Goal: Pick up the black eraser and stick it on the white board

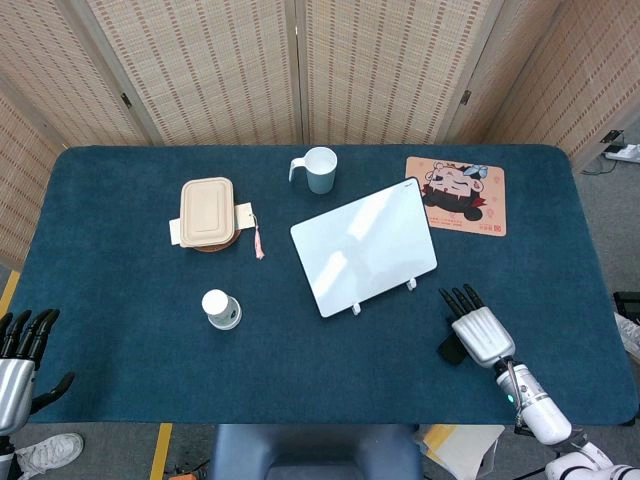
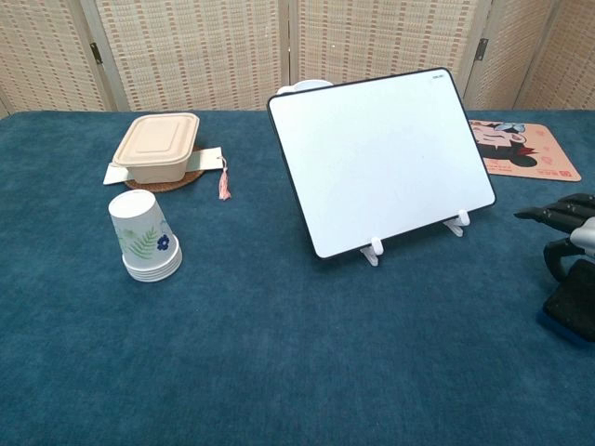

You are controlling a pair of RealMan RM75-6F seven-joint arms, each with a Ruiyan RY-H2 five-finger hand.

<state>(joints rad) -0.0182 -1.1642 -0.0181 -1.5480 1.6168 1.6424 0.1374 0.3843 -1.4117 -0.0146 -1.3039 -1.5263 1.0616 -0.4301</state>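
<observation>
The black eraser [image 1: 451, 351] [image 2: 571, 310] lies flat on the blue cloth at the front right, mostly covered in the head view. My right hand [image 1: 477, 331] [image 2: 567, 229] hovers right over it with fingers stretched out and apart, thumb curving down near its top edge; no grip shows. The white board [image 1: 365, 247] [image 2: 381, 158] leans back on its small stand, just left and beyond that hand. My left hand [image 1: 20, 362] waits off the table's front left corner, fingers spread, holding nothing.
A stack of paper cups [image 1: 221, 309] [image 2: 146, 238] stands front left. A beige lunch box [image 1: 207, 212] [image 2: 157, 146] sits on a coaster with a pink tassel beside it. A white mug [image 1: 319, 170] is behind the board, a cartoon mat [image 1: 457, 195] back right.
</observation>
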